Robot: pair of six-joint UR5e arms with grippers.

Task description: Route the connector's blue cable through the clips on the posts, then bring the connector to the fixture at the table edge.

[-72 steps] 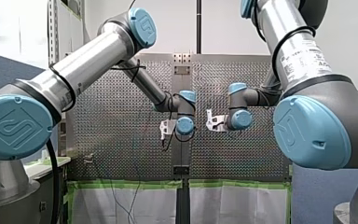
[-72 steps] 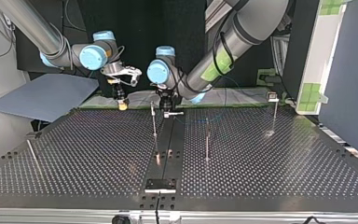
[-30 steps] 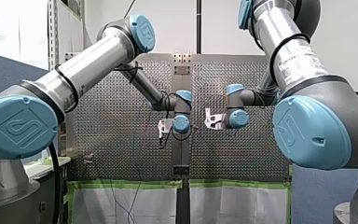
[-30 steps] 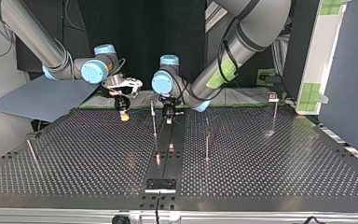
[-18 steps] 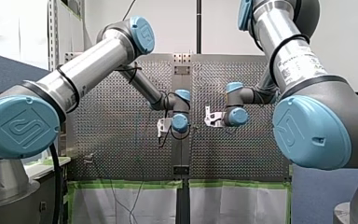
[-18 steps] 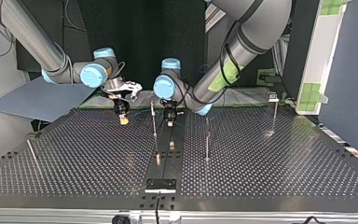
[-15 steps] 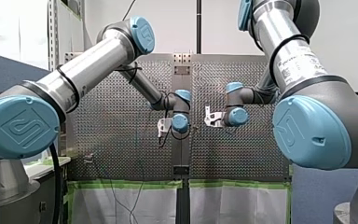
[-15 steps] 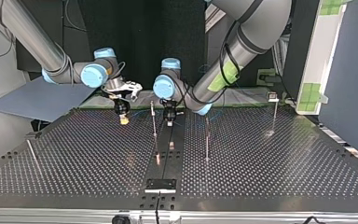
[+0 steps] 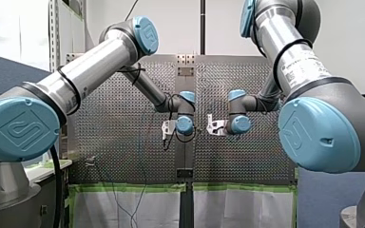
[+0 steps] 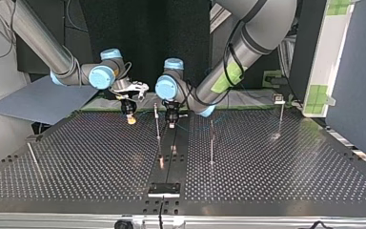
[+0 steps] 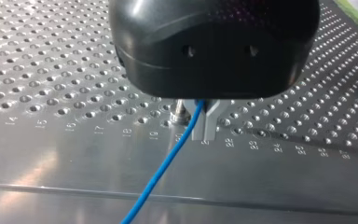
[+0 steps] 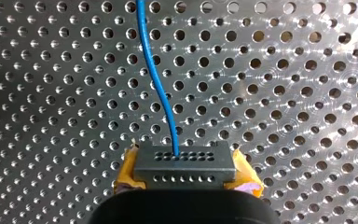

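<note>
My right jaws (yellow pads [image 12: 127, 169] pinching the connector [image 12: 185, 164]) have edged toward the middle post [image 10: 157, 126]; left jaws stay pressed on the blue cable [image 11: 177, 149], routing barely begun.

The table [image 11: 51, 154] bears a row of engraved numbers beside its holes, reading 14 to 19 and 22 to 24

In the top view, my right gripper [image 10: 131, 118] hangs over the far side of the holed metal table [image 10: 276, 171], with the dark block connector [image 12: 184, 167] between its pads. My left gripper [image 10: 172, 122] is just right of it, gripping the thin blue cable [image 11: 168, 161]. A thin metal post [image 10: 157, 126] stands between them. A flat metal fixture plate [image 10: 163, 189] sits at the near edge.
</note>
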